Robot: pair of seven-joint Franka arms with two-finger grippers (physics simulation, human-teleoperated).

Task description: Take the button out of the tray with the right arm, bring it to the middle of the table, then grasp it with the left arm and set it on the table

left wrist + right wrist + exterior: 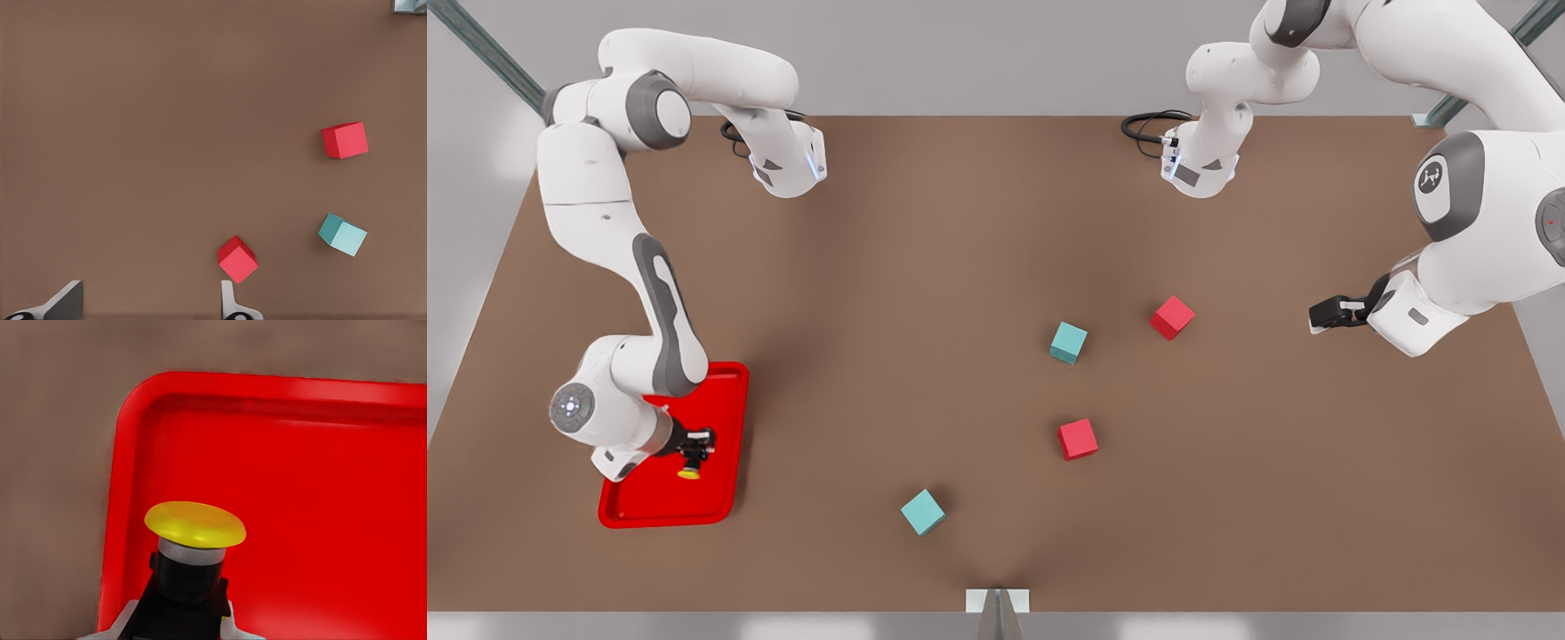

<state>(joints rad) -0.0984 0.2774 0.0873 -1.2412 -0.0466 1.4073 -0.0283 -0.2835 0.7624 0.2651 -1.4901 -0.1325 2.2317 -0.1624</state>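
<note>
Gripping the button (190, 560) over the tray (725, 427), the right gripper (694, 455) clamps its dark body (yellow cap outward); the left gripper (1329, 313) waits well away, jaws apart.

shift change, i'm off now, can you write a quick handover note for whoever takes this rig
Right gripper: shut on the button, over the tray at the front view's left. Whether the button has left the tray floor cannot be told.
Left gripper: open, holding nothing, waiting over the table at the front view's right, near a red cube.
Done: button grasped.
Left: carry it to mid-table, hand over to the left gripper, set it on the table. Four cubes lie around the middle; steer clear.
</note>
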